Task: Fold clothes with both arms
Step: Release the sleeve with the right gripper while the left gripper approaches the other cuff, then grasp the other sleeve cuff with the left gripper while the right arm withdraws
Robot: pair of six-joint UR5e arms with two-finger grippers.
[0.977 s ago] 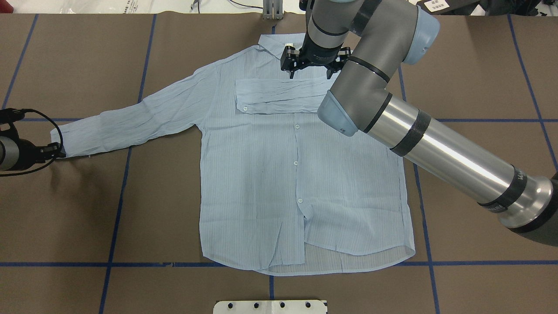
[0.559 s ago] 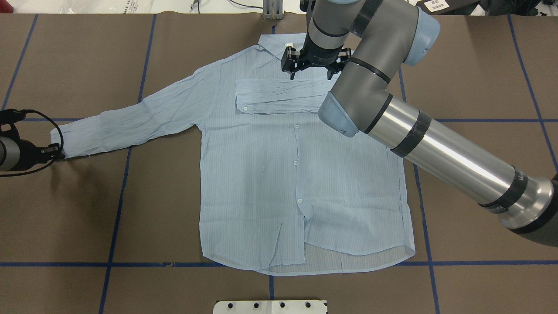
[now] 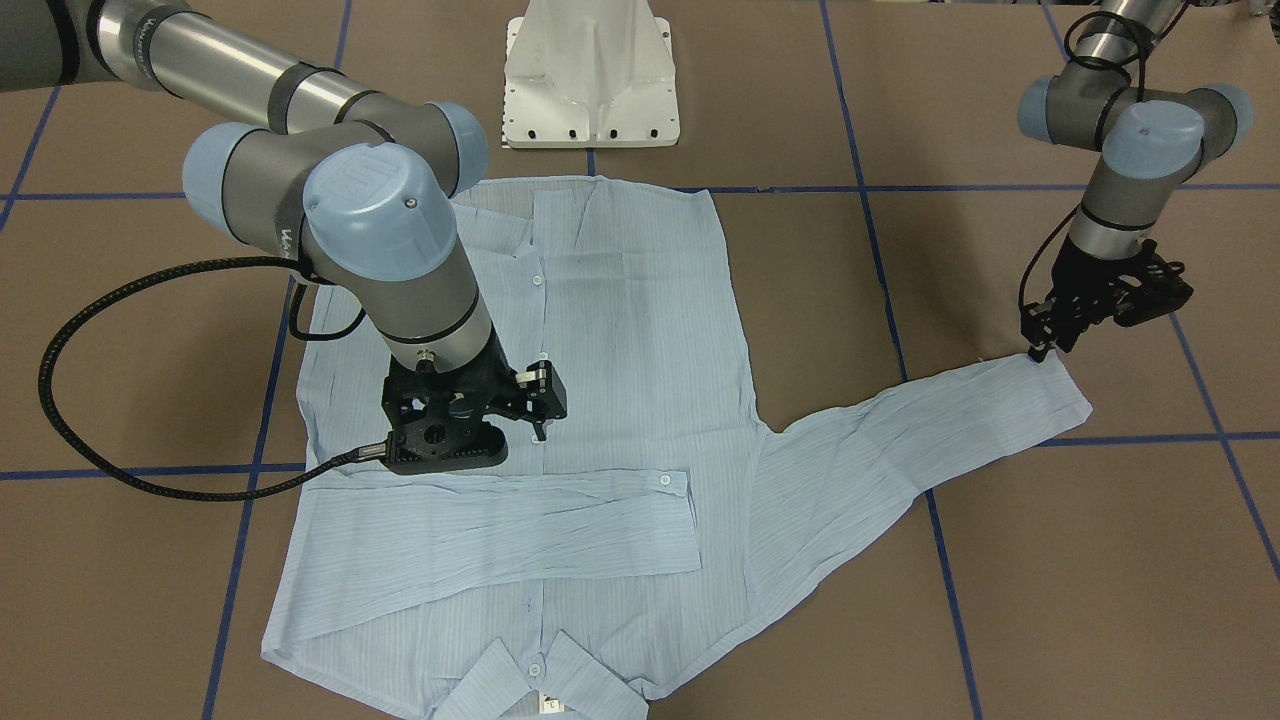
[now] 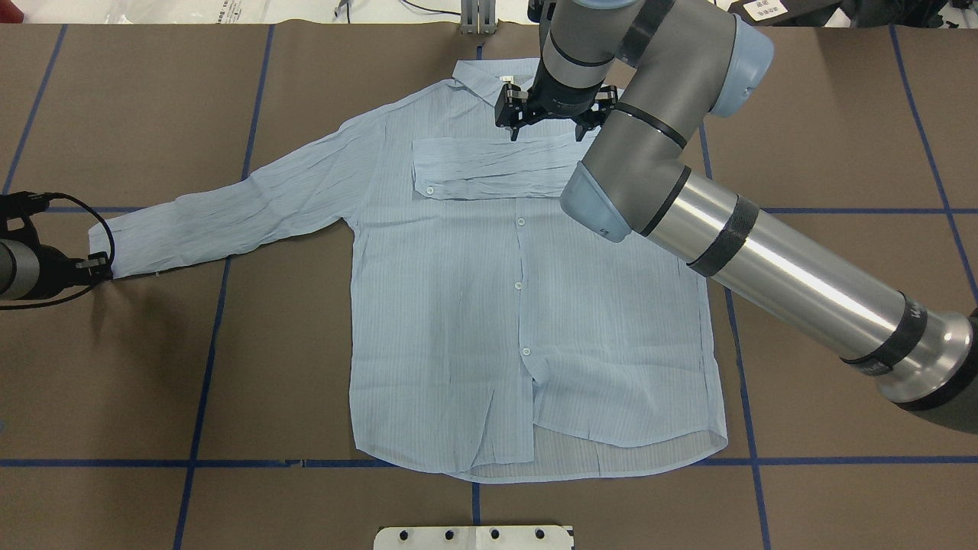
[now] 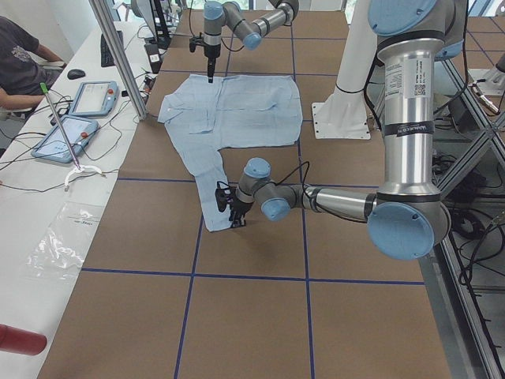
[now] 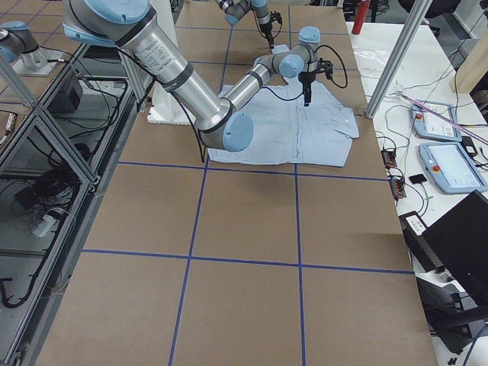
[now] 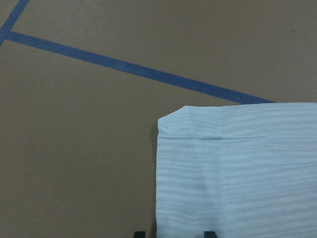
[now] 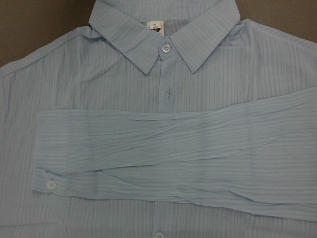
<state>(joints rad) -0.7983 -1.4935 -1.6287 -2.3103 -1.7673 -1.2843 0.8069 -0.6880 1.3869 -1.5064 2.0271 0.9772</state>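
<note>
The light-blue striped shirt lies flat, buttons up, collar at the far edge. One sleeve is folded across the chest, also in the right wrist view. The other sleeve stretches out to the robot's left and ends in a cuff. My left gripper is low at that cuff's corner. Its fingertips stand apart, with the cuff edge between them. My right gripper hovers open and empty over the chest, just below the collar.
The white pedestal base stands at the robot's edge of the table. Blue tape lines cross the brown table cover. A side bench with tablets, a metal post and a seated person runs along the far side.
The left gripper has closed slightly at the cuff. The right gripper has stayed in place. The shirt lies as before.
</note>
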